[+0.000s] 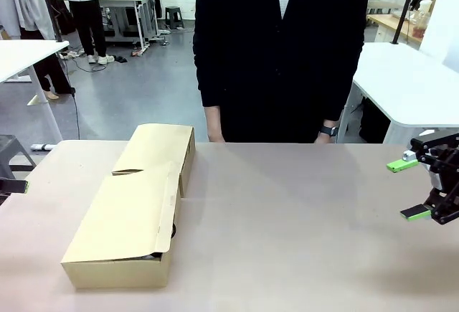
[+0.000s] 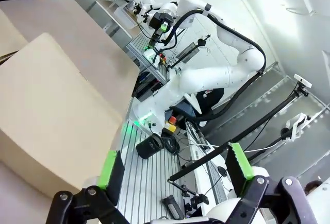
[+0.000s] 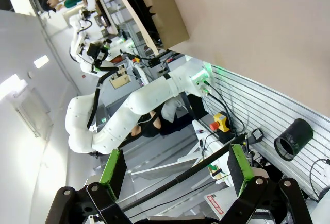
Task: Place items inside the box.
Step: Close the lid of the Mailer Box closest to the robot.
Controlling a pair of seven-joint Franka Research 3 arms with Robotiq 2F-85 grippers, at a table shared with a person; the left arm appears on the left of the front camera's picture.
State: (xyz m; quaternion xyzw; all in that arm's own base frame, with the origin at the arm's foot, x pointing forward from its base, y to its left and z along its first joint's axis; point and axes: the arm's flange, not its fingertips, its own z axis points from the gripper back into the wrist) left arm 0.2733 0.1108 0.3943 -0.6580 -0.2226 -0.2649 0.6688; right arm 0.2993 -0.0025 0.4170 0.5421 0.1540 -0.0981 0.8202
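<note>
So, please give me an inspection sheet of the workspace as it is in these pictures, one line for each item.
Surface: tan table, bare to the right of the boxes.
Job's things: long cardboard box at front left, flap lid down; something dark shows under the lid edge, cannot tell what. No loose items seen.
Clutter: smaller cardboard box behind it, touching it.
Grippers: right gripper at the right edge, open, holding nothing; left gripper open, beside the box, holding nothing.
Cables: nothing seen on the table.
Surroundings: person in dark clothes at the far side; white tables behind.
</note>
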